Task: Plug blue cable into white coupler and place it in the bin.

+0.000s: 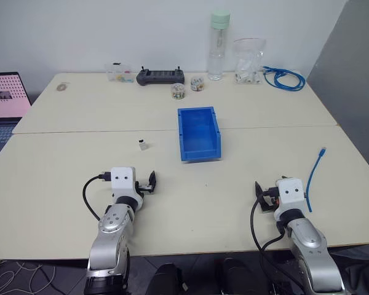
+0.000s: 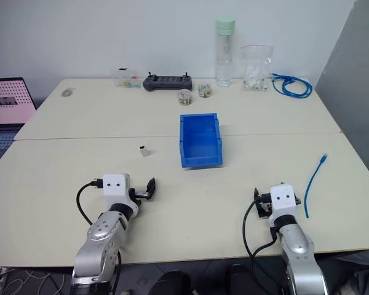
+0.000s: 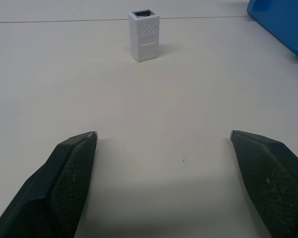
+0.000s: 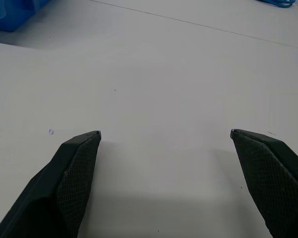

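Grippers, left and right, hover wide open and empty near the table's front edge. White coupler stands left of the bin; blue cable lies near the right edge, gently curved.

The bin sits mid-table. The white coupler stands upright to its left, the blue cable lies well to its right. Behind, along the wall, stand a controller, a bottle, a clear bag and a coiled cable.
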Tool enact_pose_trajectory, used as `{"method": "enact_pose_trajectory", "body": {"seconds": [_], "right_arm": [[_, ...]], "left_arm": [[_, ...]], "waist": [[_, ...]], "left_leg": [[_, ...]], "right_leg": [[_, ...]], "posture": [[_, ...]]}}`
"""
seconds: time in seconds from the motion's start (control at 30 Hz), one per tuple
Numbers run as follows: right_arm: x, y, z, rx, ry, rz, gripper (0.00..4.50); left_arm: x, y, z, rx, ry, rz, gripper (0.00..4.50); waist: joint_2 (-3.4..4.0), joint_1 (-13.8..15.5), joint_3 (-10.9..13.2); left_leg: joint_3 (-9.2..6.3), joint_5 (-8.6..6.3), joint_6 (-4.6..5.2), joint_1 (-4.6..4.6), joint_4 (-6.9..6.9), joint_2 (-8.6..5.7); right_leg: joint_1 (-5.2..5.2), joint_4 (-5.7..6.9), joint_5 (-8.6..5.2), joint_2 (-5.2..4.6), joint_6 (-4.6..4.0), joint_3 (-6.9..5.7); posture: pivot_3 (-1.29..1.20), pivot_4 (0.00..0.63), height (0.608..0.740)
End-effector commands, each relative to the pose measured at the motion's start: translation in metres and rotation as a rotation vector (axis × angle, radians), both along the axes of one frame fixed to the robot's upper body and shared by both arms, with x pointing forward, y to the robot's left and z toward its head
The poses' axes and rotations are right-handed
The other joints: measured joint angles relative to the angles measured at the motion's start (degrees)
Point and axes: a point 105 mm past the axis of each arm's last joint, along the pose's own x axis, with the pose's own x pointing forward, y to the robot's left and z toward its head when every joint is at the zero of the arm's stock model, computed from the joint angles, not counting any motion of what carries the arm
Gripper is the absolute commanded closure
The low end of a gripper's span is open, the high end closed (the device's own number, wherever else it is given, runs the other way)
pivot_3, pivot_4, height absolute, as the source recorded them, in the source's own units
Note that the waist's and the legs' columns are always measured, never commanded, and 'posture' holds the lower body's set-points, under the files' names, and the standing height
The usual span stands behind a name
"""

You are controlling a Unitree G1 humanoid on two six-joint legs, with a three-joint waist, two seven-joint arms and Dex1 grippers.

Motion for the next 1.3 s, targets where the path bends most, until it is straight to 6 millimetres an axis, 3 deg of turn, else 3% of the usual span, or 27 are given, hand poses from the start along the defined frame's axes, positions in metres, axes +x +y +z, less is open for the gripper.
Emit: {"method": "enact_pose_trajectory", "body": {"seconds": [0.03, 0.67, 0.83, 0.87, 0.97, 1.0, 1.07, 1.13, 1.3], "right_arm": [[0.000, -0.001, 0.011, -0.004, -0.043, -0.009, 0.06], [0.000, 0.001, 0.013, -0.002, -0.051, -0.015, 0.06], [0.003, -0.005, 0.025, -0.009, -0.082, -0.055, 0.06], [0.005, -0.008, 0.030, -0.012, -0.098, -0.071, 0.06], [0.016, -0.027, 0.053, -0.046, -0.165, -0.167, 0.06], [0.018, -0.032, 0.057, -0.050, -0.174, -0.187, 0.06], [0.027, -0.059, 0.065, -0.057, -0.173, -0.279, 0.06], [0.036, -0.089, 0.067, -0.064, -0.145, -0.358, 0.06], [0.058, -0.136, 0.051, -0.022, -0.021, -0.458, 0.06]], "left_arm": [[0.001, 0.001, 0.012, 0.018, -0.039, -0.002, 0.00], [0.001, 0.002, 0.014, 0.007, -0.050, -0.002, 0.00], [-0.005, -0.010, 0.026, 0.036, -0.072, -0.139, 0.00], [-0.006, -0.017, 0.030, 0.041, -0.075, -0.197, 0.00], [-0.025, -0.074, 0.068, 0.043, -0.143, -0.632, 0.00], [-0.030, -0.084, 0.076, 0.041, -0.154, -0.713, 0.00], [-0.033, -0.113, 0.097, 0.058, -0.195, -0.939, 0.00], [-0.032, -0.140, 0.113, 0.100, -0.227, -1.140, 0.00], [-0.018, -0.177, 0.124, 0.145, -0.242, -1.357, 0.00]], "waist": [[0.00, 0.0, 0.0], [0.00, 0.0, 0.0], [0.00, 0.0, 0.0], [0.00, -0.1, 0.0], [-0.02, -0.1, 0.0], [0.02, -0.1, 0.0], [0.01, 0.5, 0.0], [0.02, 0.9, 0.0], [0.01, 0.9, 0.0]], "left_leg": [[0.00, 0.00, 0.00, 0.00, 0.00, 0.00], [0.00, 0.00, 0.00, 0.00, 0.00, 0.00], [0.00, 0.00, 0.00, 0.00, 0.00, 0.00], [0.00, 0.00, 0.00, 0.00, -0.01, 0.01], [0.00, 0.00, -0.01, -0.01, 0.02, 0.01], [-0.01, 0.01, -0.01, -0.05, 0.01, 0.01], [0.02, 0.01, -0.01, -0.04, 0.03, -0.02], [-0.02, 0.02, 0.00, -0.07, 0.09, -0.09], [0.39, 0.01, 0.02, 0.08, 0.02, -0.12]], "right_leg": [[0.00, 0.00, 0.00, 0.00, 0.00, 0.00], [0.00, 0.00, 0.00, 0.00, 0.00, 0.00], [0.00, 0.01, 0.00, 0.00, 0.00, 0.00], [-0.01, 0.01, 0.00, 0.00, 0.00, 0.01], [-0.01, 0.02, 0.00, 0.00, 0.00, -0.01], [-0.03, -0.01, 0.00, 0.01, 0.00, -0.01], [0.00, -0.03, 0.00, 0.00, 0.00, 0.00], [0.01, -0.01, 0.00, 0.06, 0.00, -0.07], [0.07, -0.02, 0.14, 0.24, -0.21, 0.07]], "posture": [[0.00, 0.150, 0.740], [0.00, 0.150, 0.740], [0.00, 0.150, 0.740], [0.00, 0.150, 0.740], [0.00, 0.150, 0.740], [0.00, 0.150, 0.740], [0.00, 0.150, 0.740], [0.00, 0.150, 0.740], [0.00, 0.150, 0.740]]}}
